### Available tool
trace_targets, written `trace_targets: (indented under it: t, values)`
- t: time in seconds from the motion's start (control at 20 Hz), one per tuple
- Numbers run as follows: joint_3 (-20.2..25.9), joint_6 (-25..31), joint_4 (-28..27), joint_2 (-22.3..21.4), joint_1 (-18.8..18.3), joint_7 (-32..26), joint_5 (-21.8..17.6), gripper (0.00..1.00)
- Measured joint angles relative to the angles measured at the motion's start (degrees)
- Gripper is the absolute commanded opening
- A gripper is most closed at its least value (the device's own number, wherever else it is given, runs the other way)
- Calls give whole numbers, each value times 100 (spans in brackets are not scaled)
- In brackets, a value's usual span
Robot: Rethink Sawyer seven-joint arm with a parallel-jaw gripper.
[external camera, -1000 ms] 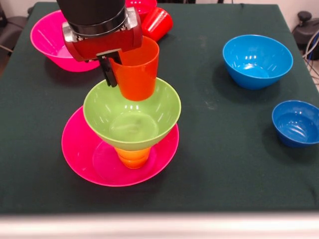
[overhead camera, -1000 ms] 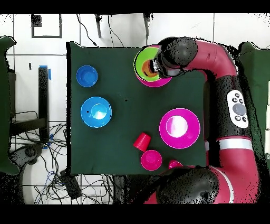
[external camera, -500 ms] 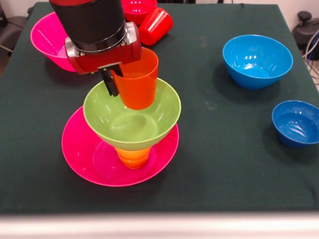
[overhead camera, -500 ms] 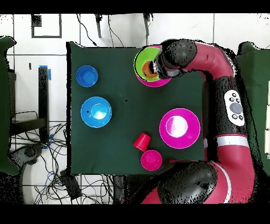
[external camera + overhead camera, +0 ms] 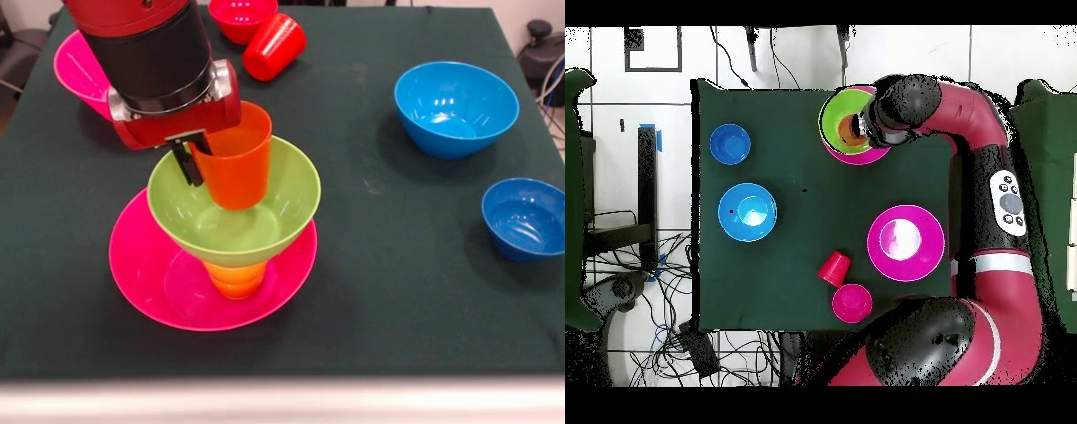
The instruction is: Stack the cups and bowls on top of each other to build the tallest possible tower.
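Underneath, dark green tablecloth [image 5: 371, 291], white tiled floor [image 5: 625, 110].

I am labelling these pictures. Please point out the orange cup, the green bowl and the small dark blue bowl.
orange cup [image 5: 231, 168]: front view, on its outer wall.
green bowl [image 5: 265, 221]: front view, on its inner wall.
small dark blue bowl [image 5: 525, 221]: front view, on its inside.

In the front view the tower [image 5: 225, 234] is sitting near left on the tabletop [image 5: 380, 265]; two bowls [image 5: 456, 108] are lying right, a tipped cup [image 5: 275, 46] far behind.
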Motion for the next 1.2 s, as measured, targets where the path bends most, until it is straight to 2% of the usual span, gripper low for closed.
trace_targets:
  t: [0.3,1.2]
  values:
    - [0,0,-212,93,-2,0,0,0]
    - [0,0,-221,-49,27,0,0,0]
